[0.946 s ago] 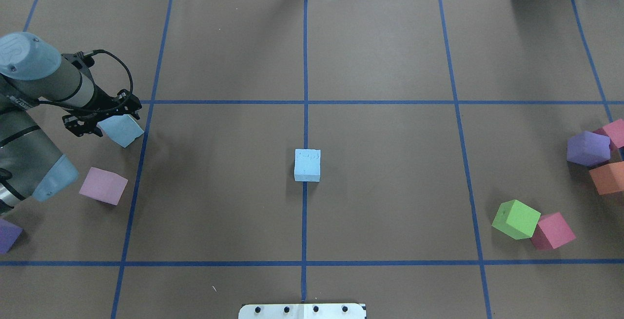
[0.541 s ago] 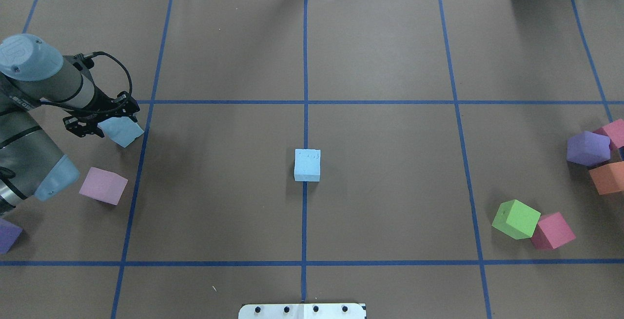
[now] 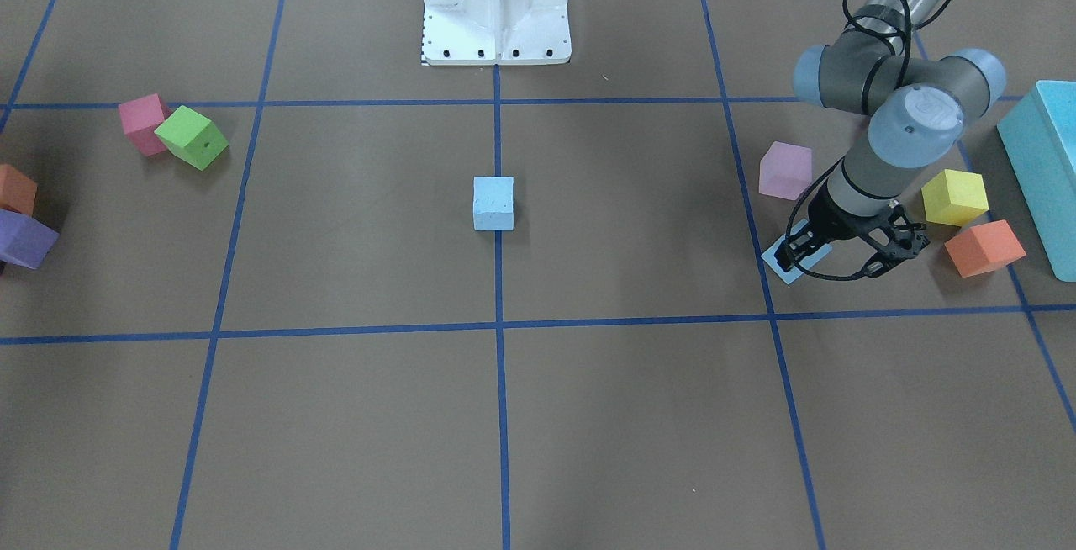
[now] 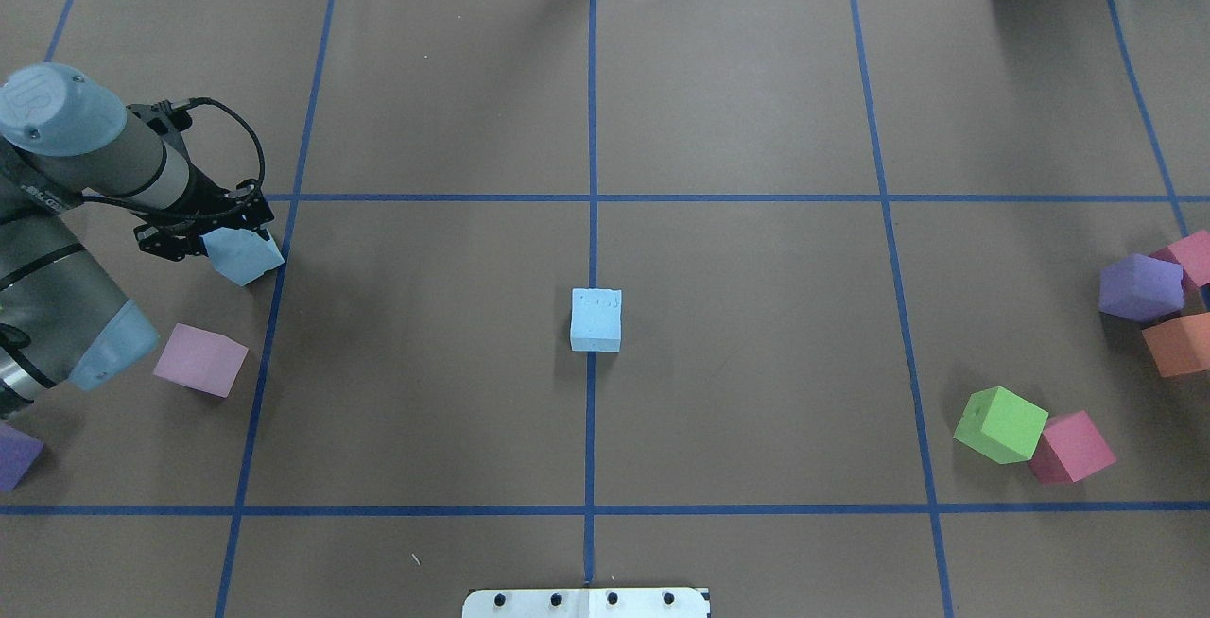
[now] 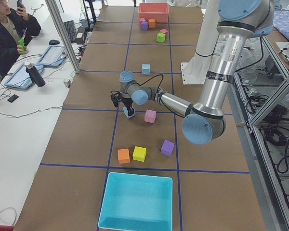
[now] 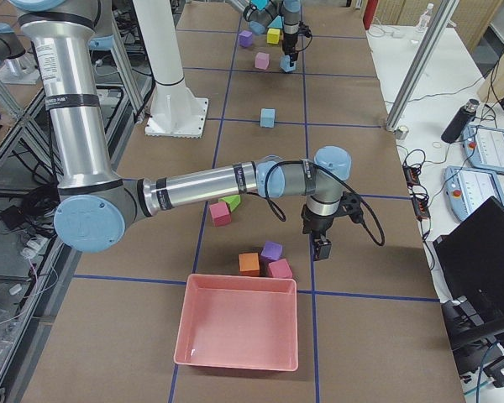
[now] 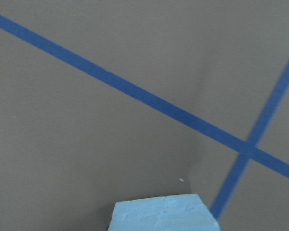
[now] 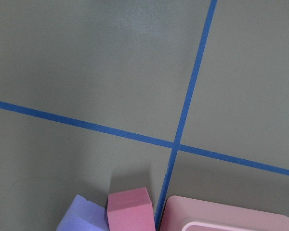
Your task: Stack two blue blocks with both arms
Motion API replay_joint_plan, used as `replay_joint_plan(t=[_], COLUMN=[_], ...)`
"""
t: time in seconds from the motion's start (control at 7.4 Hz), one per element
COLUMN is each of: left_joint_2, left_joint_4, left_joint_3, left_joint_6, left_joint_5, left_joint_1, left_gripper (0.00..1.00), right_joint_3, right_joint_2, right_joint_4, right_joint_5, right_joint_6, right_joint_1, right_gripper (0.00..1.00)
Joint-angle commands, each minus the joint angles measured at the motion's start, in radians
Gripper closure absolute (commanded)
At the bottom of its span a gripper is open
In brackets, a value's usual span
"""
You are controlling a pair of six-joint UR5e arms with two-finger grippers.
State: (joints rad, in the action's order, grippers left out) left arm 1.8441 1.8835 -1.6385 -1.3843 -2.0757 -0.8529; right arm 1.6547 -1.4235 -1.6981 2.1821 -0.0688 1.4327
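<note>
Gripping a blue block (image 4: 246, 259) at the left, with the second blue block (image 4: 596, 319) at centre.
Left pincer (image 4: 227, 242) is closed to block width on the blue block, just beyond a pink cube (image 4: 200, 360); the second blue block sits alone on the centre tape line of the surface (image 4: 756, 363); right pincer (image 6: 322, 246) hangs near a pink bin (image 6: 235, 363), fully open.

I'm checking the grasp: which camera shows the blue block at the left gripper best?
Overhead exterior: the blue block shows its top and a side. Front-facing shows its top partly covered by the gripper; left wrist, only its top; both side views, a small speck.
</note>
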Motion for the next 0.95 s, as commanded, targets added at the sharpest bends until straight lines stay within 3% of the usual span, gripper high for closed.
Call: replay_joint_plan(t=[0.0,0.14,0.41,0.81], left_joint_2=[0.188,0.336,0.484,0.657], left_joint_4=[-0.224,-0.389,-0.405,-0.403], left_joint_3=[-0.041,-0.04,-0.009,0.119], left_joint_6=[0.046,0.132,0.166,0.23], left_joint_5=[0.005,0.006,0.04,0.181], left_joint_1=[0.0,0.0,0.073,0.207], left_gripper=[0.96,0.99,1.0,1.0], right_joint_3=[-0.003,-0.007,0.0,0.008], right_joint_2=[-0.002,0.0,0.0,0.0], right_joint_4=[-0.002,-0.002,-0.002,-0.002], right_joint_5=[0.001,0.001,0.008,0.016], right_joint_6=[0.003,0.003,0.004,0.004], right_joint_1=[0.0,0.0,0.0,0.0], right_gripper=[0.0,0.0,0.0,0.0])
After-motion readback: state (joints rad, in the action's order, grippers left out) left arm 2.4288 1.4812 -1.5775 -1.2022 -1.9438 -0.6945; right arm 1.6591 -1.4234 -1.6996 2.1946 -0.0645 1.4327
